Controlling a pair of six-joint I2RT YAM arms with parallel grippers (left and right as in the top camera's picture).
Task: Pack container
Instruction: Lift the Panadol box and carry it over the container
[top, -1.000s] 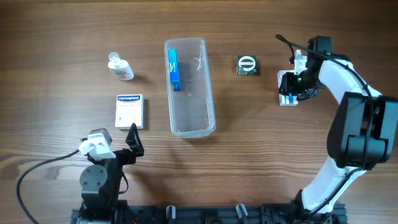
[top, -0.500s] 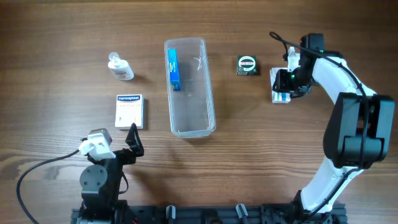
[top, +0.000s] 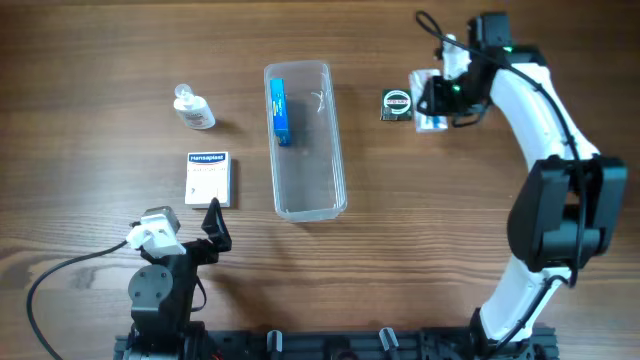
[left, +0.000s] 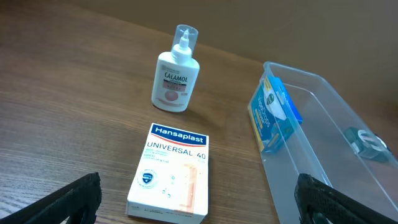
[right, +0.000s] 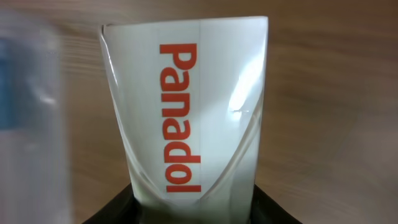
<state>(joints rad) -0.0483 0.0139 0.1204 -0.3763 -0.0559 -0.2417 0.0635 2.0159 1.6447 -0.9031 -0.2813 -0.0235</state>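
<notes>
The container (top: 331, 150) is a long clear tub at the table's middle, with a blue box (top: 280, 112) in its far end; both also show in the left wrist view (left: 323, 149), (left: 272, 115). My right gripper (top: 436, 100) is shut on a white Panadol box (right: 186, 112) and holds it above the table, next to a small dark round-labelled box (top: 397, 104). My left gripper (top: 212, 222) is open and empty, low near the front, just short of a white Hansaplast box (top: 208, 178), which also shows in the left wrist view (left: 174, 171).
A small white Calamol bottle (top: 192, 108) stands left of the container and shows in the left wrist view (left: 174, 78). The left arm's cable trails along the front left (top: 60, 275).
My right gripper has carried the Panadol box leftward and toward the far edge, from the right side up beside the small dark box. The left arm has not moved.
</notes>
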